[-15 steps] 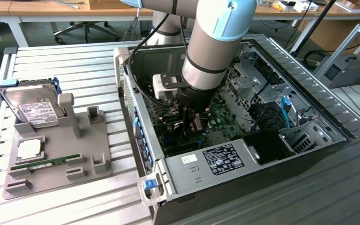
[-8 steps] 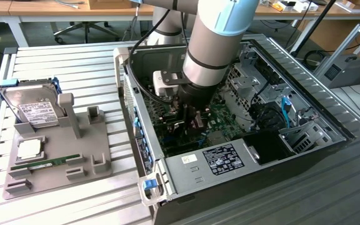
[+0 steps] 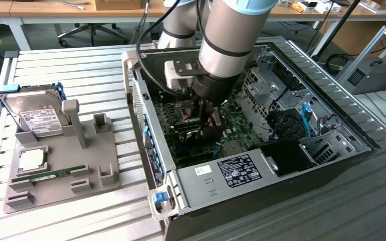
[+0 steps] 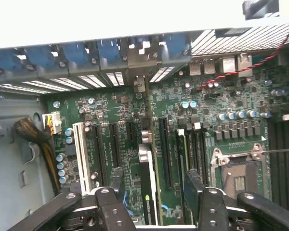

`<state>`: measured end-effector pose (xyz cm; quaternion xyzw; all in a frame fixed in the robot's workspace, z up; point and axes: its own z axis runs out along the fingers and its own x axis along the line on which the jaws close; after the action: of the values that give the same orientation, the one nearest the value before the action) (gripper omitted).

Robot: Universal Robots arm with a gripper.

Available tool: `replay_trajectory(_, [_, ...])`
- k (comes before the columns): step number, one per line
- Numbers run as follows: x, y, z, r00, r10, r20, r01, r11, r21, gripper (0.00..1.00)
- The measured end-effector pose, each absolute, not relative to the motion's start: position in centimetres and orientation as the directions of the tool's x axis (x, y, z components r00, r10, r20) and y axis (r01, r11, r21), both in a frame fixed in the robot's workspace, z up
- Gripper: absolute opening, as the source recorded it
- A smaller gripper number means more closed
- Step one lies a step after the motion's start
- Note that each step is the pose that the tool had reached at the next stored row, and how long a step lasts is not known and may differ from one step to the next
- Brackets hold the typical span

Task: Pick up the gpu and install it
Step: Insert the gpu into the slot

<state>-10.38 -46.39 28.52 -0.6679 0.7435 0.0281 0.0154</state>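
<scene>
Gripper [image 4: 154, 185] hanging inside the open computer case [image 3: 354, 135], jaws standing spread, gripping nothing. The gpu [image 4: 148, 144] sitting edge-on, upright in a motherboard [image 4: 221, 101] slot between the fingers [image 4: 195, 185], bracket end toward the rear wall

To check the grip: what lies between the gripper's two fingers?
In the wrist view, the gpu stands edge-on over the motherboard between the open fingers of the gripper, a gap on each side.

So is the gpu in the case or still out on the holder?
In the case. The gpu stands on edge on the motherboard, its bracket at the rear slots, between the open gripper fingers, which stand apart from it.
</scene>
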Motion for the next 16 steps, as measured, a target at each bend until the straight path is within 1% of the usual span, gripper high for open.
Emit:
replay_trajectory(8, [-10.4,-46.4,28.8,-0.086,-0.994,-0.060,-0.996,0.085,0.021,0.62])
replay_trajectory(11, [-10.4,-46.3,28.8,0.011,-0.998,-0.060,-1.000,-0.013,0.021,0.62])
replay_trajectory(12, [-10.4,-46.3,28.8,0.014,-0.998,-0.060,-1.000,-0.015,0.021,0.62])
replay_trajectory(16, [-10.4,-46.3,30.7,0.020,-0.998,-0.060,-1.000,-0.021,0.021,0.62])
